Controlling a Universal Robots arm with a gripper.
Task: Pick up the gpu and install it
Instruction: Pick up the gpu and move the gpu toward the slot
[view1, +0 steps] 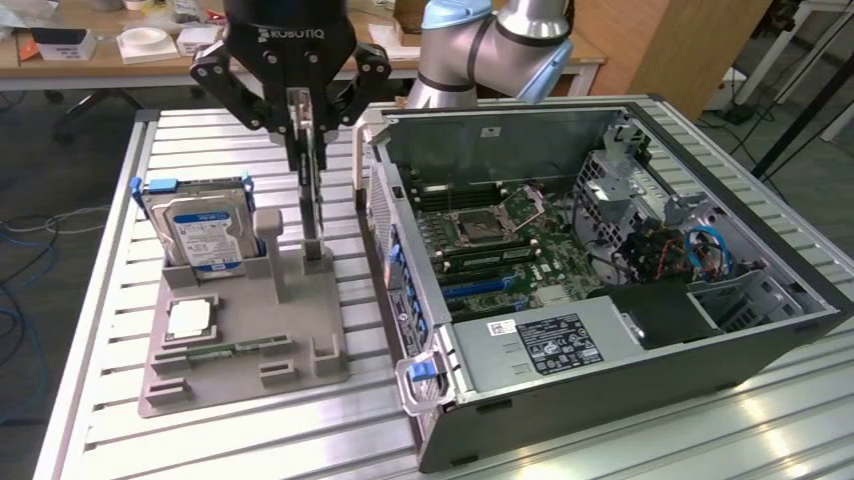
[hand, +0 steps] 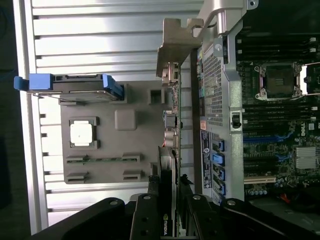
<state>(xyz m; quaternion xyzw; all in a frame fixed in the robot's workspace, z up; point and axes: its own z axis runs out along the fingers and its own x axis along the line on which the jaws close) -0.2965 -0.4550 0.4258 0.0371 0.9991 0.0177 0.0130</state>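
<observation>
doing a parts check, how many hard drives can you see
1: the hard drive stands upright in a blue frame on the grey tray, to the exterior view's left of the computer case. More may be hidden inside the case.

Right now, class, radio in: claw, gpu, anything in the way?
Claw shut on gpu. Gpu upright on edge at gray tray. Case wall between gpu and motherboard.

Slatted aluminium table (view1: 267, 440) (grey, ribbed) in foreground; cluttered wooden desk (view1: 107, 68) and wooden cabinet (view1: 681, 45) behind; dark floor (view1: 40, 160) with loose cables (view1: 40, 225).
</observation>
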